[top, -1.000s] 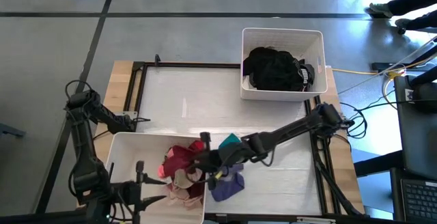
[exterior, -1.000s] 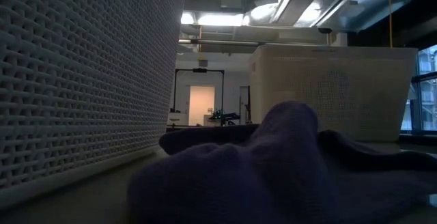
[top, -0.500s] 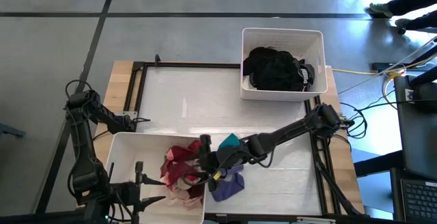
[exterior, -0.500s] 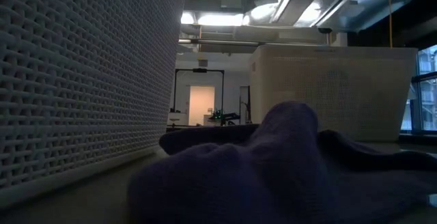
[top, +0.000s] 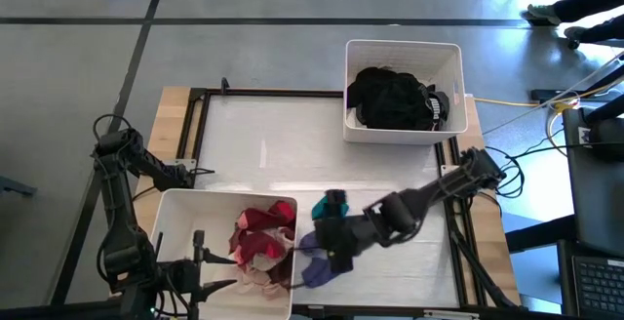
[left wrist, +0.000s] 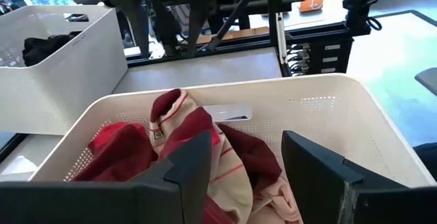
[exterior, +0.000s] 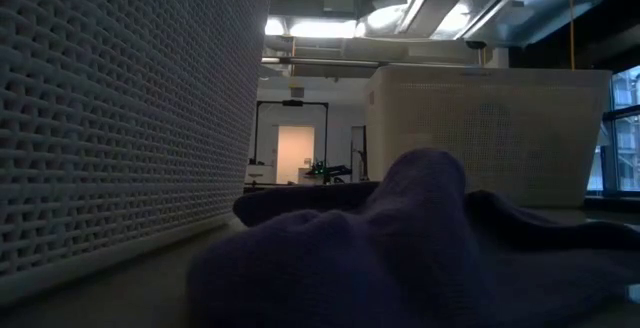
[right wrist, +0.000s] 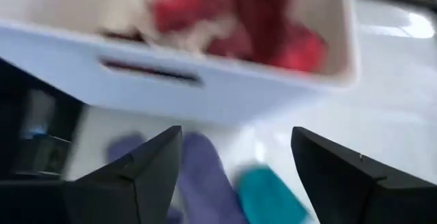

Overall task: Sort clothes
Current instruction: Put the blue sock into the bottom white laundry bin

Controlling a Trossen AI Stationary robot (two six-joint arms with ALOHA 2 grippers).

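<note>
I had the right gripper [top: 331,245] hanging just outside the near bin [top: 175,208], its fingers spread wide with nothing between them. Directly below lay the purple garment [top: 322,269] and, just beside it, the teal one [top: 330,204], both loose on the table [top: 263,149]. The maroon and pink clothes [top: 258,245] sat heaped in the near bin; the black clothes [top: 390,98] filled the far bin [top: 458,66]. My left gripper [left wrist: 242,173] waited over the middle of the near bin, released and empty. To do this pick well, I judged I should drop straight onto the purple bunch, pinch a raised fold, and keep clear of the bin wall and the teal piece
</note>
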